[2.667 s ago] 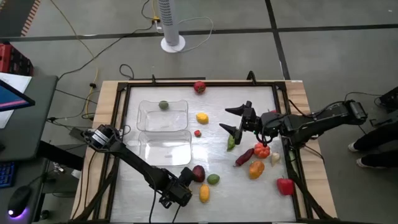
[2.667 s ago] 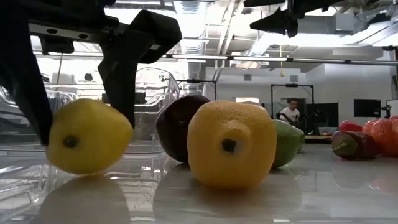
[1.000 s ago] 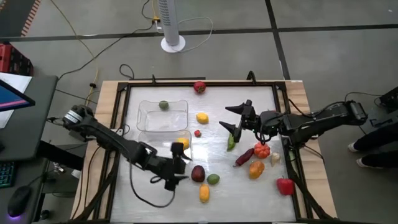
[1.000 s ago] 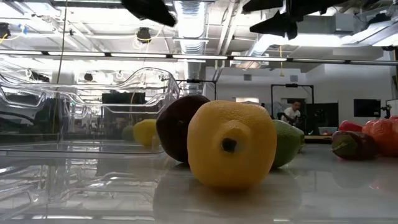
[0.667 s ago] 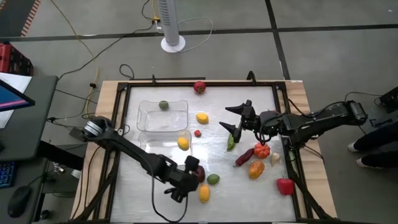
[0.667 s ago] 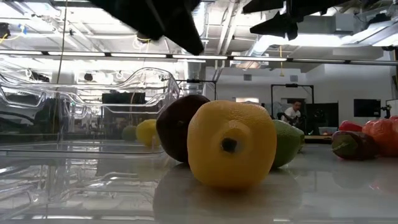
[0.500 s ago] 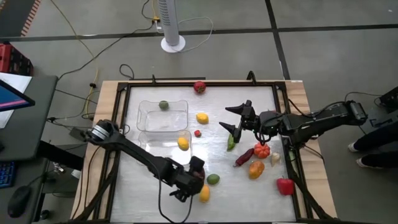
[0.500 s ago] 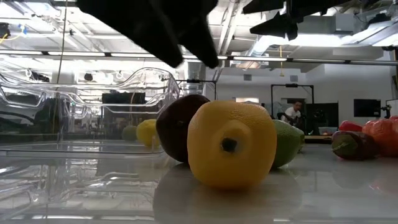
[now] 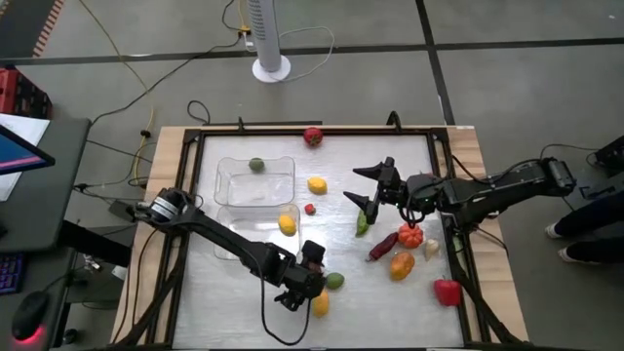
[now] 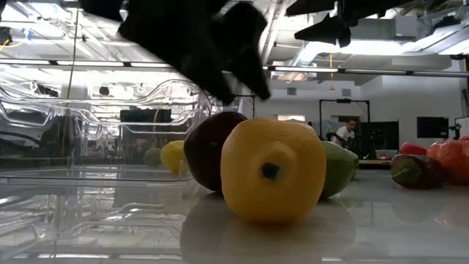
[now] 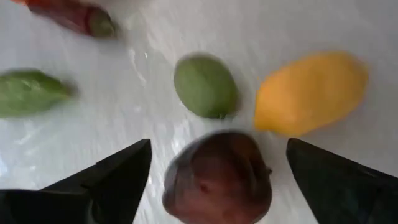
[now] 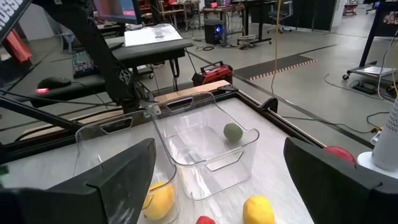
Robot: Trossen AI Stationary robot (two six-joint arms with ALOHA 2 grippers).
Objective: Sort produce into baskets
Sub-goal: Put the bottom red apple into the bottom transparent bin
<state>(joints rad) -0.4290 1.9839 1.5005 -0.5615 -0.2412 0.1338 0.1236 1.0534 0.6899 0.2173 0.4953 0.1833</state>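
Note:
My left gripper (image 9: 310, 268) is open low over a dark purple fruit (image 11: 217, 180), with one finger on either side of it and neither touching. A green lime (image 9: 334, 281) and a yellow-orange fruit (image 9: 320, 304) lie on the table right beside the purple fruit. Two clear baskets stand at the left. The far basket (image 9: 239, 190) holds a green piece (image 9: 256, 165). The near basket (image 9: 244, 239) holds a yellow lemon (image 9: 287, 224). My right gripper (image 9: 363, 187) is open and hovers right of centre with nothing between its fingers.
More produce lies at the right: a green pod (image 9: 362, 224), a dark red chili (image 9: 383, 246), a red-orange tomato (image 9: 410, 235), an orange pepper (image 9: 401, 265), a whitish piece (image 9: 430, 249) and a red pepper (image 9: 448, 291). A red apple (image 9: 313, 136) lies at the far edge.
My left gripper has left the near basket's right side, gone toward the table's near right and come down over the dark purple fruit. The lemon stays in the near basket.

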